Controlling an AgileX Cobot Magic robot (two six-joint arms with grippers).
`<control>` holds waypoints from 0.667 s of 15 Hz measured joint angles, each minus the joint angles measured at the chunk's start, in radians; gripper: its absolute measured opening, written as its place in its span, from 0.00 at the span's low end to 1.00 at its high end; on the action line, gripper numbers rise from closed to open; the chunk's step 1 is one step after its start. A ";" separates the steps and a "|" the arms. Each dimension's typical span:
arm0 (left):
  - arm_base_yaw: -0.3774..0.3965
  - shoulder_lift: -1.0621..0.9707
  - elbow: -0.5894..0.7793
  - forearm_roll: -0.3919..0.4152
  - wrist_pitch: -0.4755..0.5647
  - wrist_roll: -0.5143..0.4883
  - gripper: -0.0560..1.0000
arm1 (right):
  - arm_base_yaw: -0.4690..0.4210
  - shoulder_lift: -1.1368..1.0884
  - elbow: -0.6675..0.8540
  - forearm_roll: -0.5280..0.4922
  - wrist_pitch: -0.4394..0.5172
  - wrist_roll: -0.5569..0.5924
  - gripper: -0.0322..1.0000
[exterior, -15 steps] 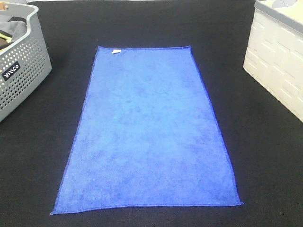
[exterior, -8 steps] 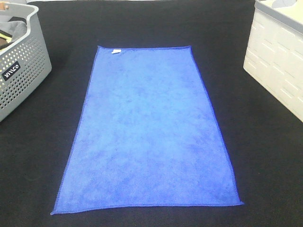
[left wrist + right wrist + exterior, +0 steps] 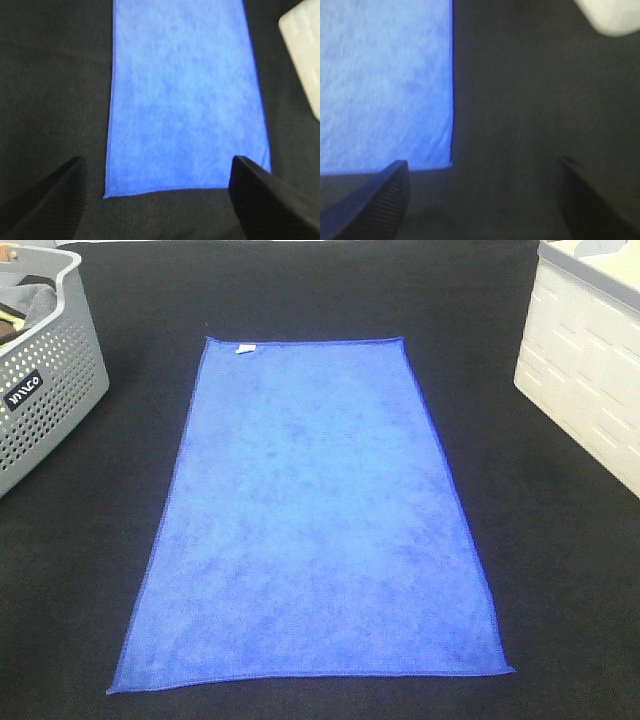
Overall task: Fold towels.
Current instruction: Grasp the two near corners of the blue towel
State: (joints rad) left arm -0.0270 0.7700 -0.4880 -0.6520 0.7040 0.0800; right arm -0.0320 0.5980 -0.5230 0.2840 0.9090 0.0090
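One royal-blue towel [image 3: 315, 515] lies spread flat on the black table, long side running away from me, with a small white tag [image 3: 245, 347] at its far left corner. Neither gripper shows in the exterior high view. In the left wrist view my left gripper [image 3: 160, 200] hovers open over the towel's [image 3: 185, 95] near edge, both dark fingers wide apart. In the right wrist view my right gripper [image 3: 482, 200] stands open beside the towel's [image 3: 385, 80] near right corner, over bare black cloth. Nothing is held.
A grey perforated basket [image 3: 45, 390] with dark cloth inside stands at the far left. A white crate [image 3: 585, 360] stands at the far right, and also appears as the white crate [image 3: 305, 55] in the left wrist view. Black tabletop [image 3: 560, 570] surrounds the towel.
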 joint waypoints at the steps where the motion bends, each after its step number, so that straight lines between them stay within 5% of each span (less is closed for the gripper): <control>1: 0.000 0.060 0.000 -0.018 -0.001 0.042 0.75 | 0.000 0.079 0.000 0.025 -0.017 -0.009 0.76; 3: 0.000 0.126 0.000 -0.039 -0.002 0.085 0.75 | 0.000 0.142 0.000 0.057 -0.041 -0.047 0.76; 10: 0.000 0.544 0.000 -0.201 -0.090 0.350 0.75 | 0.000 0.607 -0.001 0.413 -0.257 -0.406 0.76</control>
State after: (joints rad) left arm -0.0270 1.3140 -0.4880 -0.8530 0.6140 0.4300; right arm -0.0320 1.2050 -0.5240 0.6970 0.6520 -0.3970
